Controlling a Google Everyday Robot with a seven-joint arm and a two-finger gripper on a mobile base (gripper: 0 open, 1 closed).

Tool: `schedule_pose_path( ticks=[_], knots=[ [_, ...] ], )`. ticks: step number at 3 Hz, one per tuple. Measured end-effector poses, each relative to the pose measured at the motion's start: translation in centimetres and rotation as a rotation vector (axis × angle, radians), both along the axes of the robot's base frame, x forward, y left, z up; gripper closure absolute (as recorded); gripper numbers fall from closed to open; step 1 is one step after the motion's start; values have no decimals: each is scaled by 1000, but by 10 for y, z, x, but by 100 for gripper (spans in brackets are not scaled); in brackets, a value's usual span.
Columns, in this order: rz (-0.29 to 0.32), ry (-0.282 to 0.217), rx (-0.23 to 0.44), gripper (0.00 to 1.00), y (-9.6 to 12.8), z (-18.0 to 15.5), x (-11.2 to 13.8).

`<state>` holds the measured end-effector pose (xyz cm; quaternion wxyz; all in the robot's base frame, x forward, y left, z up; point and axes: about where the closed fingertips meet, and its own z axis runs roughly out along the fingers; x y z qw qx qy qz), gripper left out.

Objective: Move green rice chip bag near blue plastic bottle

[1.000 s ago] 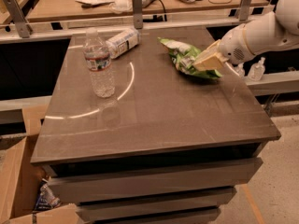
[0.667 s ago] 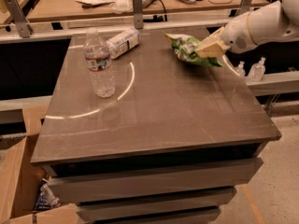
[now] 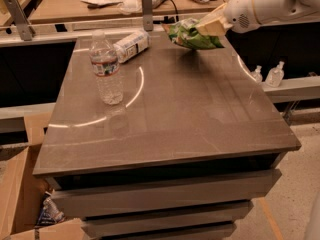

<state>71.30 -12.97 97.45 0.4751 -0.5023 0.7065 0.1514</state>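
Observation:
The green rice chip bag hangs in the air above the far right part of the table, held by my gripper, which is shut on its right end. The white arm reaches in from the upper right. The blue plastic bottle lies on its side at the table's far edge, left of the bag, with a clear gap between them.
A taller clear water bottle stands upright on the left part of the table. A metal post stands behind the lying bottle. Two small bottles sit on a ledge to the right. A cardboard box is at the lower left.
My gripper has lifted the green bag off the table and carried it back and to the left, toward the lying bottle.

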Motion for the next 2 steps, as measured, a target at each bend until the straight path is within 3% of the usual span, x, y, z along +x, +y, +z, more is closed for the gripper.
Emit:
schedule_pose_path(
  ticks=[2],
  knots=[
    [47, 24, 10, 100, 41, -4, 16]
  ],
)
